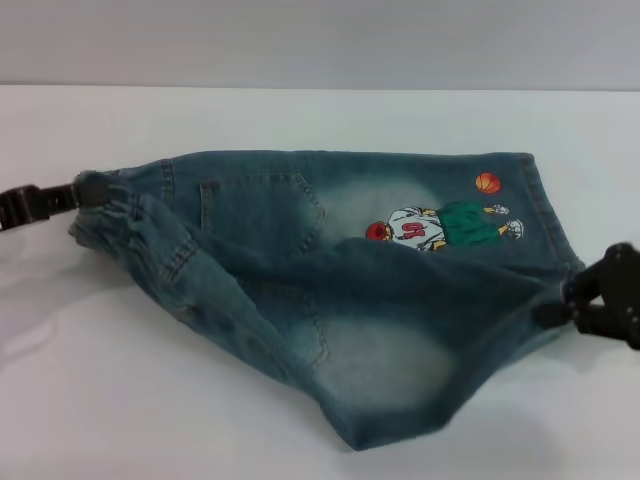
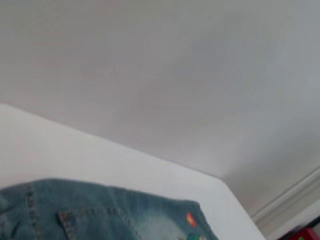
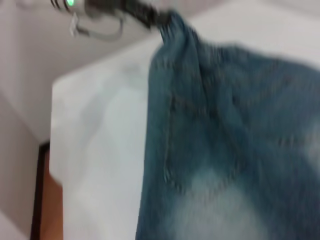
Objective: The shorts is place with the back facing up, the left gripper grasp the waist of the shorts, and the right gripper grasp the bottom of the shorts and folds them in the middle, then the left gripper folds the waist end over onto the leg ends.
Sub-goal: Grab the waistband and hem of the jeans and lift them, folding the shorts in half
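The left gripper [image 1: 75, 192] is clamped on the waist [image 1: 120, 215], pinching the puckered band at its upper corner; from that pinch the gathered elastic bunches and droops away toward the robot. Across the cloth, the right gripper [image 1: 572, 296] is closed on the bottom of the shorts [image 1: 545, 250], holding a hem edge. Between the two grips the shorts [image 1: 350, 290] hang partly lifted, the near half raised and sagging in a soft trough over the far half, which lies flat on the white table [image 1: 300, 120] with the cartoon print [image 1: 440, 225] showing. Judging by that sag, the denim is limp but fairly weighty; it drapes rather than holds a line. The thick waistband and the stitched hems look like the surest places to hold, since a thin single layer could slip free.
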Available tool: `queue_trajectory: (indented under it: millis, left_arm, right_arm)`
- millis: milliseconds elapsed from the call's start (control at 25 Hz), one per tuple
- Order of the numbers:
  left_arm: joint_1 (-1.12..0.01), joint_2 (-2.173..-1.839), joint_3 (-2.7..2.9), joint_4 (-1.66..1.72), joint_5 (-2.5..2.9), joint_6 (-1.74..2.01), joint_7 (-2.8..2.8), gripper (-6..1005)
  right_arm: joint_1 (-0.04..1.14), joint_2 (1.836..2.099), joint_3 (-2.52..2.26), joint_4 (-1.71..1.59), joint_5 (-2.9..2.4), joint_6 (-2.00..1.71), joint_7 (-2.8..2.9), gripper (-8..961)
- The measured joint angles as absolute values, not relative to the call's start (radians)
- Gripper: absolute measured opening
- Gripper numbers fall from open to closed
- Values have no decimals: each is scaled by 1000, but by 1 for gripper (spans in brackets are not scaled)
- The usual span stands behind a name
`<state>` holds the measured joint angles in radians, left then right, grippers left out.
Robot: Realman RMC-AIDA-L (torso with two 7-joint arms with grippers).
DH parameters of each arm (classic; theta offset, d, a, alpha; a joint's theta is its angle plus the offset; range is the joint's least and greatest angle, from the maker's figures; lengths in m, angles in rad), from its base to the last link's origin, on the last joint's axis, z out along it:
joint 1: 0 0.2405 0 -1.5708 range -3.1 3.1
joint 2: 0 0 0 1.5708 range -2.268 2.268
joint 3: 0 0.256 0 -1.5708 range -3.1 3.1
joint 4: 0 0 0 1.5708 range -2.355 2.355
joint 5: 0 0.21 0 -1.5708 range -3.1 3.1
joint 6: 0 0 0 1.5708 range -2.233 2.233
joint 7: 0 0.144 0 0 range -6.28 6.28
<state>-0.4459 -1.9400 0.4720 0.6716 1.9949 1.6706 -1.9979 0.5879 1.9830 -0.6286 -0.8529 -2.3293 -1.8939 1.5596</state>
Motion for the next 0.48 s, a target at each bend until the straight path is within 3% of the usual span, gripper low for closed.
queue_trajectory:
  millis: [480]
  left_arm:
    - [-450,-1939,451,667,1929,1603,-1979,177]
  right_arm:
    - [519,1986,-482,-872,-2089,-1843,1503,-2]
